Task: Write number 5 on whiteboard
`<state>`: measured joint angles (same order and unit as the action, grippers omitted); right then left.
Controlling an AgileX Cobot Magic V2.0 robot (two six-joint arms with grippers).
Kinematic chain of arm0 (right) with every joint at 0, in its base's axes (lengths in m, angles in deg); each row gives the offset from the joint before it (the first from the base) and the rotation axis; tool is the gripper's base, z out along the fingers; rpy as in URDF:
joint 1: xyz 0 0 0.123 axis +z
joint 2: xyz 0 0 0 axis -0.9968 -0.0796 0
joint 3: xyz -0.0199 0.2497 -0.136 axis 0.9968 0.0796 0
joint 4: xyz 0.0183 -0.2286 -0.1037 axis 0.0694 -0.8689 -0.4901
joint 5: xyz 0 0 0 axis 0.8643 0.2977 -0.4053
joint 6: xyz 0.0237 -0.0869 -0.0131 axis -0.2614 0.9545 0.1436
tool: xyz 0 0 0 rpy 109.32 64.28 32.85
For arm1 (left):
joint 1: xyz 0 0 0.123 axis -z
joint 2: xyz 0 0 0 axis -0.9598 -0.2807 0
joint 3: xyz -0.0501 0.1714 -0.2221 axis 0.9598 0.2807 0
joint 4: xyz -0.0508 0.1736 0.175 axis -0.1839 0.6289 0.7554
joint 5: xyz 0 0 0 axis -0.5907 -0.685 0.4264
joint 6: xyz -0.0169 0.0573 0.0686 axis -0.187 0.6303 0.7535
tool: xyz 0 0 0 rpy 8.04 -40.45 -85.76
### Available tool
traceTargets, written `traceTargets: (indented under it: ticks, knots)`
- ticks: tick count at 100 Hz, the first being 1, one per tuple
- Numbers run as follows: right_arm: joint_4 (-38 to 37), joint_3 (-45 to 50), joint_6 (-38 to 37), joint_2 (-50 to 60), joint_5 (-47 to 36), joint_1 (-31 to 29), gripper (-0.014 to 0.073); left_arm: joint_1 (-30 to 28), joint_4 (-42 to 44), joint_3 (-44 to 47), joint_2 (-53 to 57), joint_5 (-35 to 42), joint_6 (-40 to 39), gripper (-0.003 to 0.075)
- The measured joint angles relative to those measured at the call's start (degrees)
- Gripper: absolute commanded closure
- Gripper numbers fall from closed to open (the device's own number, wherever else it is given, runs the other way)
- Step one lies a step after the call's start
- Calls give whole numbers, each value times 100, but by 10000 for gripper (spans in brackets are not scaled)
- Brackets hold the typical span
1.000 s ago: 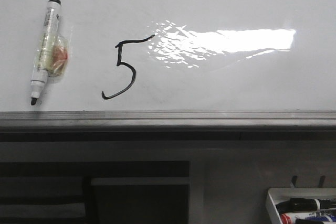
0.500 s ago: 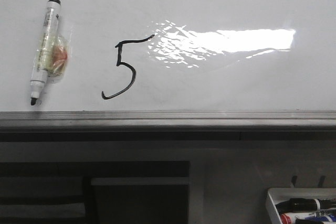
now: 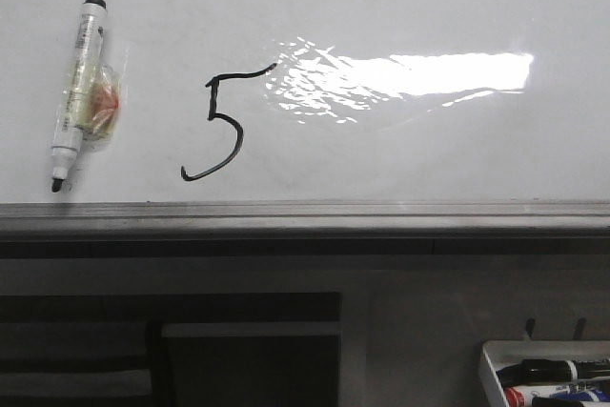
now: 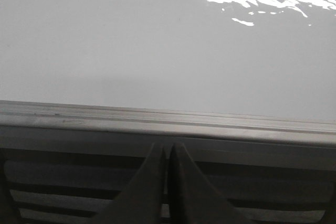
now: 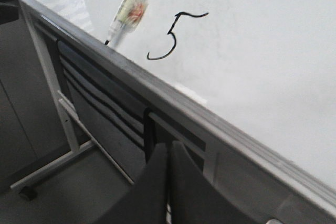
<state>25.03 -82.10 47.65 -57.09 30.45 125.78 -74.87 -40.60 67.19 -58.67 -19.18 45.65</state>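
Front view shows the number 5 [image 3: 215, 126] finished on the whiteboard [image 3: 429, 7]; we keep both fingers pairs closed, empty, off the board.

A white marker with a black cap and tip [image 3: 75, 92] lay near nine o'clock, a crumpled clear wrapper with orange inside [image 3: 100, 102] touching it. At five o'clock sat a small white tray [image 3: 494, 367] holding black, red and blue markers [image 3: 553, 383].

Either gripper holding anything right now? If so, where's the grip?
Nothing held. Left gripper and right gripper are both shut and empty, below the whiteboard. The marker lies on the board.
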Motion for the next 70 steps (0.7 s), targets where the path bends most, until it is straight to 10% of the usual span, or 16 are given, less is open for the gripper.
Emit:
traceTargets:
  ticks: [70]
  knots:
    - [330, 861, -89, 952, -1162, -3801, 655, 0, 0, 0, 0, 0, 0, 741]
